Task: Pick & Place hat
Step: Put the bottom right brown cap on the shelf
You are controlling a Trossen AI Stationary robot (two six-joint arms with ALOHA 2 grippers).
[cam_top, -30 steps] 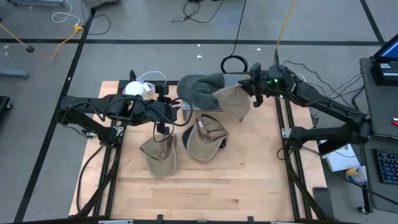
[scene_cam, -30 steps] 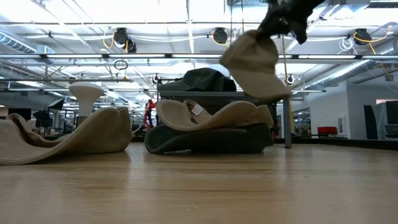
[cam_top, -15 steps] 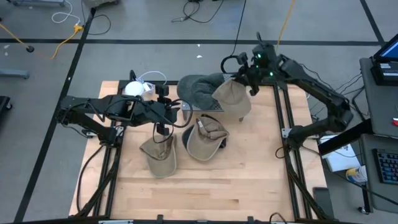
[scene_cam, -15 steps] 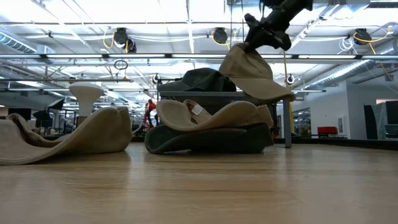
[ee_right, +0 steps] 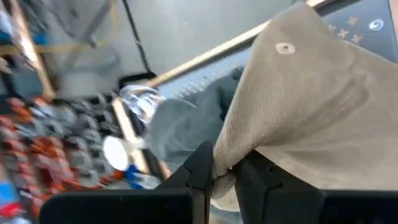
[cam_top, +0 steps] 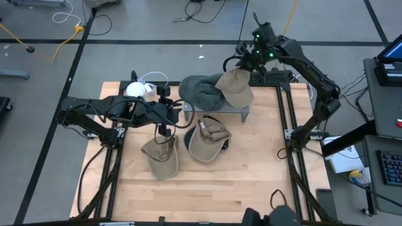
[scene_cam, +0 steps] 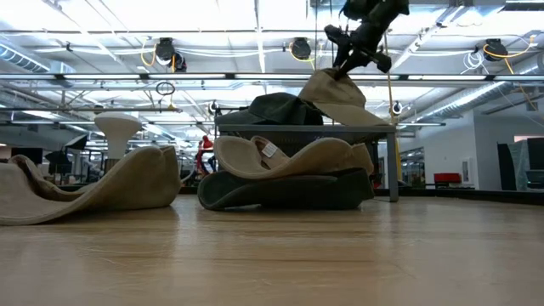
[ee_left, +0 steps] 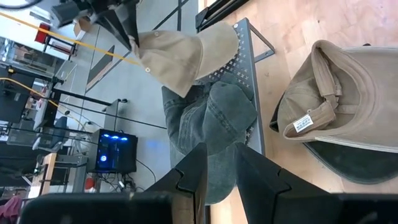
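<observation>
Right arm has swung back toward top centre, carrying the tan hat (cam_top: 235, 88) over the metal rack (cam_top: 244, 113). Right gripper (cam_top: 247, 61) pinches its edge; hat hangs beside the grey hat (cam_top: 200, 91). Best lower squarely before release. Left gripper (cam_top: 183, 116), mid-left, narrow, empty.

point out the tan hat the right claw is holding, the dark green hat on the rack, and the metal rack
tan hat (cam_top: 235, 88), high view, on its crown
dark green hat (cam_top: 200, 91), high view, on its crown
metal rack (ee_left: 251, 93), left wrist view, on its perforated top near the edge
</observation>
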